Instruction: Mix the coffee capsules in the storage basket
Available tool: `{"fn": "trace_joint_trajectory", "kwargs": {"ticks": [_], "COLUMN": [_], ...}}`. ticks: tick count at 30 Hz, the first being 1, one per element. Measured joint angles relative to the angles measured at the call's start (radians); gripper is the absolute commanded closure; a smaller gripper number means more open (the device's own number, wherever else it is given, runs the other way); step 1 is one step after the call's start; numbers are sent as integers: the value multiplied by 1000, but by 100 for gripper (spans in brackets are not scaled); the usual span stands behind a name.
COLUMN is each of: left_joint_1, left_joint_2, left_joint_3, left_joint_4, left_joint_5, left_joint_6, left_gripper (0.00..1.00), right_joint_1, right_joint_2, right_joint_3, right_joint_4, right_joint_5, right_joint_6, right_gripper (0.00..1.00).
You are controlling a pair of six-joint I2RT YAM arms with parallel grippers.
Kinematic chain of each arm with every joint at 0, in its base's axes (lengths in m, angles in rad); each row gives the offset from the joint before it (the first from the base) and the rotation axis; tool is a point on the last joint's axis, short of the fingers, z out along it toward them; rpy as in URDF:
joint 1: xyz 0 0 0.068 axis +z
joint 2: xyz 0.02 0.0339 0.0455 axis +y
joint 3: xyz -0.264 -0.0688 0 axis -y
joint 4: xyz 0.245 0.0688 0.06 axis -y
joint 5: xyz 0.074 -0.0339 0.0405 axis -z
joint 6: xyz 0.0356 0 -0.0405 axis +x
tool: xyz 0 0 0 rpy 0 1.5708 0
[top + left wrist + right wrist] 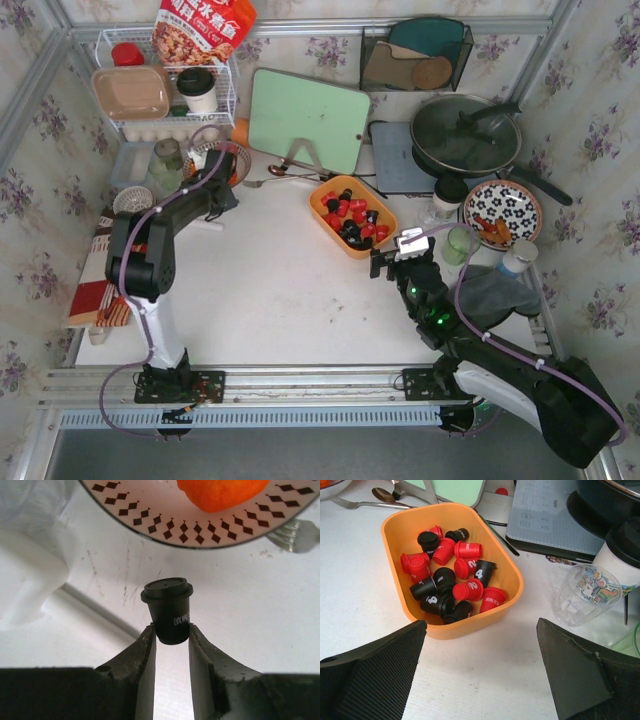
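Your left claw point(171, 630) pinches one black capsule point(167, 600) on the bench point(250, 610) beside one plate point(150, 525). Your right claw point(481, 625) gapes wide, empty, near the basket point(395, 525), which holds about eight red and seven black capsules point(468, 589).

Orange storage basket point(480, 625); red, black coffee capsules point(468, 589).

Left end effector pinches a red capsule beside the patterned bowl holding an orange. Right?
No: the capsule in the left end effector is black, not red, per the left wrist view. The patterned bowl and orange are as stated.
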Motion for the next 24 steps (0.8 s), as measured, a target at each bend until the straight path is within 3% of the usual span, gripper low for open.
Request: {"fn": "trace_joint_trajectory", "kwargs": {"ticks": [5, 16, 24], "left_joint_1": [-11, -109, -298], "left_joint_2": [-197, -627, -675], "left_joint_3": [-180, -695, -876], "left_joint_4": [121, 573, 886], "left_joint_5": [50, 458, 683], "left_joint_6": [82, 423, 705], "left_gripper": [77, 76, 75], "right_joint_1": [0, 0, 0], "right_joint_2": [8, 6, 8], "right_joint_3": [6, 89, 188], "right_joint_4": [-1, -70, -179], "right_joint_5": [-5, -156, -313], "right_joint_6": [0, 60, 241], "right_gripper": [0, 0, 0]}}
